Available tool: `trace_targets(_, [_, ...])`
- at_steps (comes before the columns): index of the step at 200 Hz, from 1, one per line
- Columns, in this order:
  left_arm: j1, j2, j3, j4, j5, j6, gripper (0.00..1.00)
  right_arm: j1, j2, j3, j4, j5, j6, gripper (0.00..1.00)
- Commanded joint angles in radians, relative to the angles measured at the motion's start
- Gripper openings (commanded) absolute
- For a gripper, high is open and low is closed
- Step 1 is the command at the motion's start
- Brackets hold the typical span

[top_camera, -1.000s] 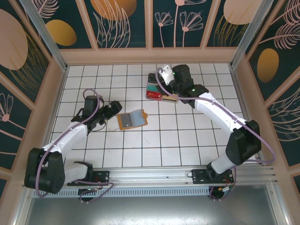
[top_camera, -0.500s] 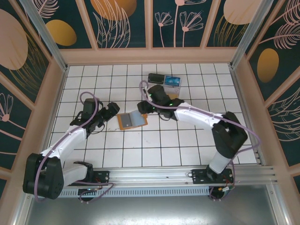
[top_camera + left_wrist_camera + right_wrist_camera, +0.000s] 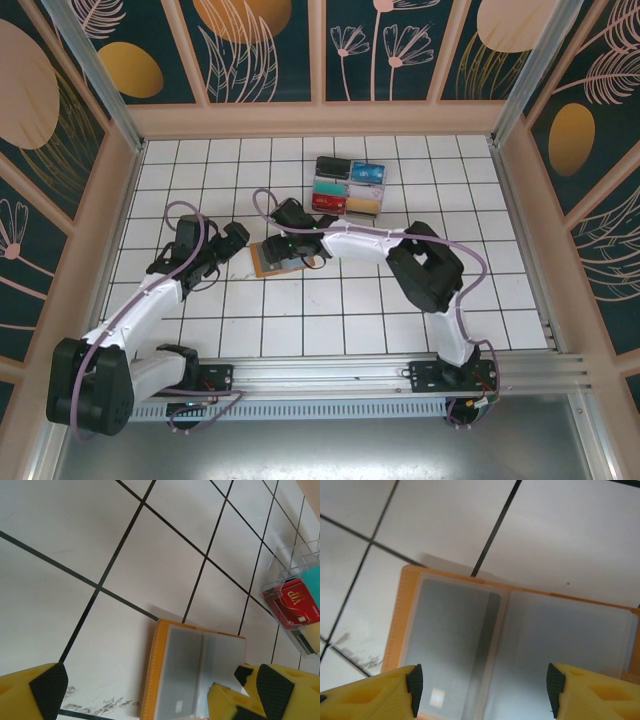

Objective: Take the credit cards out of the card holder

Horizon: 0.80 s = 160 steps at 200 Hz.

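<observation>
The card holder [image 3: 268, 262] lies open and flat on the white tiles, a tan-orange bifold with grey-blue clear pockets [image 3: 520, 635]. My right gripper [image 3: 485, 690] hovers right over it, open, its two fingers straddling the pockets and holding nothing; from above the right gripper [image 3: 287, 247] covers the holder's far edge. My left gripper [image 3: 237, 238] stands open just left of the holder [image 3: 195, 675], jaws wide and empty. A flat rounded corner shows behind the left pocket; I cannot tell if it is a card. Credit cards, a red one [image 3: 292, 602] among them, sit in stacks at the back.
A clear divided tray [image 3: 348, 187] with black, blue, red and gold card stacks stands two tiles behind the holder. Wooden walls fence the tiled floor on three sides. Scuff marks [image 3: 95, 705] mark the tile beside the holder.
My right arm has swung from the card tray at the back down and left to the holder. The left gripper has barely shifted and stays open.
</observation>
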Motion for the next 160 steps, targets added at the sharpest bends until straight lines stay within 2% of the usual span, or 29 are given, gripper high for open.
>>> trace_targets(1, [0.009, -0.011, -0.012, -0.028, -0.020, -0.016, 0.99, 0.021, 0.067, 0.074, -0.125, 0.101, 0.009, 0.69])
trace_targets(58, [0.009, 0.025, -0.012, 0.022, 0.077, -0.007, 0.99, 0.029, 0.158, 0.086, -0.201, 0.184, -0.007, 0.59])
trace_targets(77, [0.009, 0.049, -0.011, 0.046, 0.125, -0.005, 0.98, 0.028, 0.175, 0.077, -0.216, 0.207, -0.007, 0.52])
trace_targets(100, [0.009, 0.074, -0.014, 0.098, 0.198, -0.007, 0.90, 0.026, 0.170, 0.045, -0.200, 0.200, -0.001, 0.49])
trace_targets(129, [0.009, 0.122, -0.025, 0.184, 0.301, -0.020, 0.70, 0.018, 0.152, 0.004, -0.163, 0.154, 0.004, 0.45])
trace_targets(160, [0.009, 0.200, -0.036, 0.258, 0.379, -0.034, 0.54, 0.009, 0.138, -0.023, -0.131, 0.118, 0.005, 0.40])
